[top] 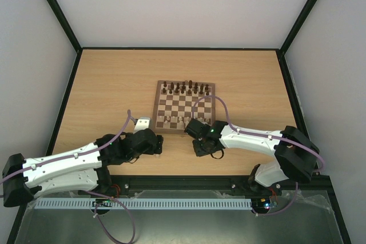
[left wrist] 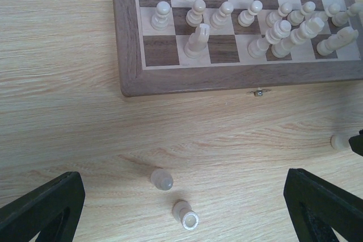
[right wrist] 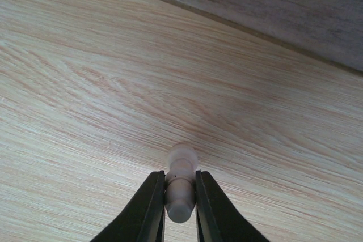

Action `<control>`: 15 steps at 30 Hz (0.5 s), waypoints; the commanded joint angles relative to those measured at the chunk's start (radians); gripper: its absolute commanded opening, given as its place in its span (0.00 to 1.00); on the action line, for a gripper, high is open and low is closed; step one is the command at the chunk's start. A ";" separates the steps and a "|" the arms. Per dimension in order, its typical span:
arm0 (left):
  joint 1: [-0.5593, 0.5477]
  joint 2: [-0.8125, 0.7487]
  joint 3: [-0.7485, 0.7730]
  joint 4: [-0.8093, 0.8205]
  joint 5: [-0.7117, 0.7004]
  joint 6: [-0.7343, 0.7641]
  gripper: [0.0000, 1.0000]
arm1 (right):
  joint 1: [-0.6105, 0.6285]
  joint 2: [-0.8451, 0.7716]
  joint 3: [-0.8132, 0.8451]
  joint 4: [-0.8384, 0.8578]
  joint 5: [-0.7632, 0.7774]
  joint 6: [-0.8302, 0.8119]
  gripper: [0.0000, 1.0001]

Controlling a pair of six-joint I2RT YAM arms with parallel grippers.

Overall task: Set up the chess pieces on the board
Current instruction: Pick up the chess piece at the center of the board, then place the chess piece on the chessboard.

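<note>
The right gripper [right wrist: 180, 198] is clamped on one pale piece [right wrist: 182, 161], its two dark fingers [right wrist: 152, 202] pressed to either side of the piece's stem. The piece sits low over the tabletop [right wrist: 85, 83]; whether it touches the wood cannot be told. The left gripper [left wrist: 184, 181] stands wide apart and holds nothing. Two loose pale chessmen stand on the tabletop between its fingers, the nearer one [left wrist: 185, 216] with its hollow top towards the camera, the other [left wrist: 161, 179] just beside it. The right gripper's piece [left wrist: 339, 141] is off to the right, near the board's front edge. The board [left wrist: 127, 38] lies beyond, flat on the table, with a small metal clasp [left wrist: 258, 92] on its near border. The pale pawns [left wrist: 226, 14] stand in the second row. The pale back row [left wrist: 197, 41] is only partly filled, its left corner square bare. The dark pieces [top: 186, 88] stand on the far rows.
</note>
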 commanded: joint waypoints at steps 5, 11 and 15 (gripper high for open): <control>0.006 -0.019 -0.014 0.017 0.007 0.022 0.99 | -0.004 0.010 0.158 -0.113 0.100 -0.020 0.12; 0.008 -0.022 -0.017 0.022 0.011 0.028 0.99 | -0.066 0.083 0.275 -0.132 0.110 -0.104 0.12; 0.007 -0.025 -0.018 0.024 0.016 0.028 0.99 | -0.104 0.137 0.322 -0.122 0.105 -0.144 0.12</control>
